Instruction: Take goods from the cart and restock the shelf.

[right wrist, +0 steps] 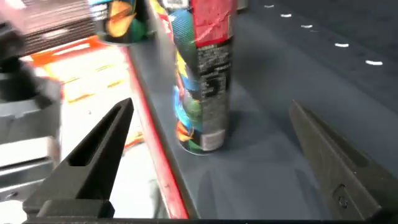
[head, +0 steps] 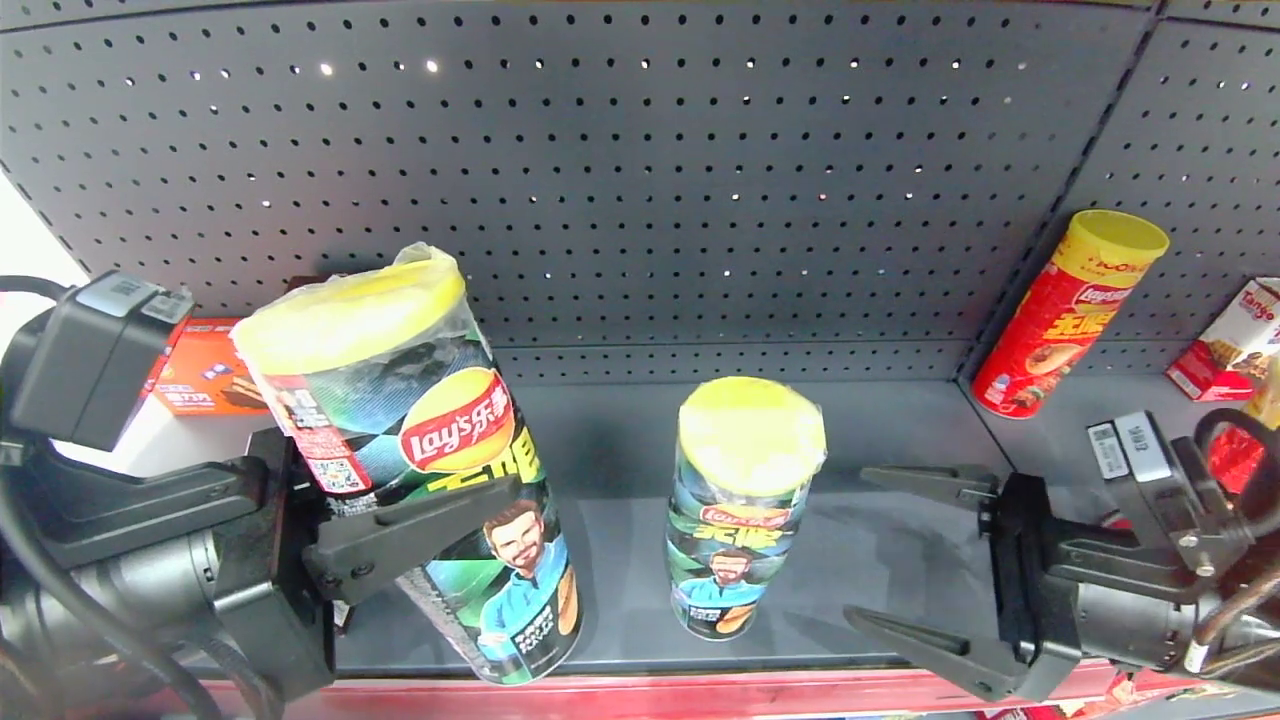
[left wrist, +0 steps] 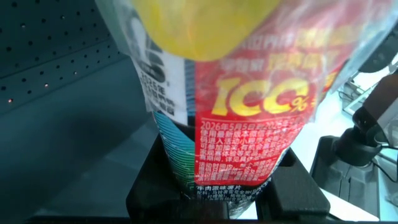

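Observation:
My left gripper [head: 400, 545] is shut on a tall green chip can [head: 420, 450] with a yellow lid, held tilted at the front left of the grey shelf [head: 880, 560]. The left wrist view looks up that can [left wrist: 249, 124], which stands between the jaws. A second green chip can [head: 740, 505] stands upright on the shelf's middle. To its right my right gripper [head: 890, 545] is open, apart from it, its jaws spread wide. From the right wrist view that upright can [right wrist: 202, 87] stands ahead, between the open fingers [right wrist: 93, 162].
A red chip can [head: 1065, 315] stands in the shelf's back right corner. A red and white snack box [head: 1230, 340] lies further right. An orange box [head: 195, 370] sits at the back left. A red price rail [head: 700, 690] runs along the shelf's front edge.

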`<state>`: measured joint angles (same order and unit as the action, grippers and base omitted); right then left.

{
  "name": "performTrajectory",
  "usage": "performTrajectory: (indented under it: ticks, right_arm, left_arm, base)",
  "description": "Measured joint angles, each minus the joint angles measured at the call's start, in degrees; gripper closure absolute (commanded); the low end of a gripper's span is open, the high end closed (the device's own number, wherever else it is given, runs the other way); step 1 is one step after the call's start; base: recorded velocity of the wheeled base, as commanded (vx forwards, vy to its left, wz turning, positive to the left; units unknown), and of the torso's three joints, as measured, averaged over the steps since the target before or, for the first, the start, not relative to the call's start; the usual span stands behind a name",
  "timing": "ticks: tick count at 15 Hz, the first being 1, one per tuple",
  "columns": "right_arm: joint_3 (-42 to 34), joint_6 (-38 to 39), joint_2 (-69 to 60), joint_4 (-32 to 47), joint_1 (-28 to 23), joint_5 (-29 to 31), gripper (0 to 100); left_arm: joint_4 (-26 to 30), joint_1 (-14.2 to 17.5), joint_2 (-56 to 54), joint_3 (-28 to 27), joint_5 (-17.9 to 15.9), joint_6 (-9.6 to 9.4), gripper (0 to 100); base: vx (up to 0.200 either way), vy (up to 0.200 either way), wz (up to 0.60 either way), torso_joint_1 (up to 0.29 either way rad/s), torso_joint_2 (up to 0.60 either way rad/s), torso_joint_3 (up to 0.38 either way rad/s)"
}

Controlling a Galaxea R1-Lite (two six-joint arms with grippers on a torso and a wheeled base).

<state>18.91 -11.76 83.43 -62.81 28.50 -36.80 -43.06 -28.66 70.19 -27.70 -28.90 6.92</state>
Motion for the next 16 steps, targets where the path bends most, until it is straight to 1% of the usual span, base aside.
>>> performTrajectory:
  ticks: [3,5,8,10,12,14,16]
  right_arm:
    - [-0.4,0.0,-7.9,6.7,0.4,12.4,0]
    - [-1.1,0.1,-13.9,10.3,0.2,18.8,0]
    - [-4.9,0.2,-24.3,16.1,-0.3,25.8,0]
    - [-8.1,0.4,-32.3,22.4,-0.4,29.5,0]
    - [-10.7,1.3,-41.1,31.0,-0.5,32.7,0]
    - [-12.4,2.9,-50.4,44.1,-1.1,36.1,0]
    - [-13.7,3.9,-60.0,57.8,-3.0,39.2,0]
  left_arm:
    - [0.0,0.0,-0.2,-0.4,0.0,0.0,100]
    - [0.0,0.0,-0.8,-0.4,0.0,0.0,100]
    - [0.1,0.0,-1.8,0.3,0.0,0.0,100]
    - [0.1,0.0,-2.1,0.3,-0.1,0.0,100]
    - [0.0,-0.1,-2.3,0.3,-0.1,-0.06,100]
    - [0.1,-0.1,-2.3,0.3,-0.1,-0.15,100]
    - [0.1,-0.2,-2.4,0.5,-0.1,-0.15,100]
  base:
    - [0.0,0.0,0.0,0.0,0.0,0.0]
    - [0.0,0.0,0.0,0.0,0.0,0.0]
    - [0.0,0.0,0.0,0.0,0.0,0.0]
    - [0.0,0.0,0.0,0.0,0.0,0.0]
    - [0.0,0.0,0.0,0.0,0.0,0.0]
    - [0.0,0.0,0.0,0.0,0.0,0.0]
    - [0.0,0.0,0.0,0.0,0.0,0.0]
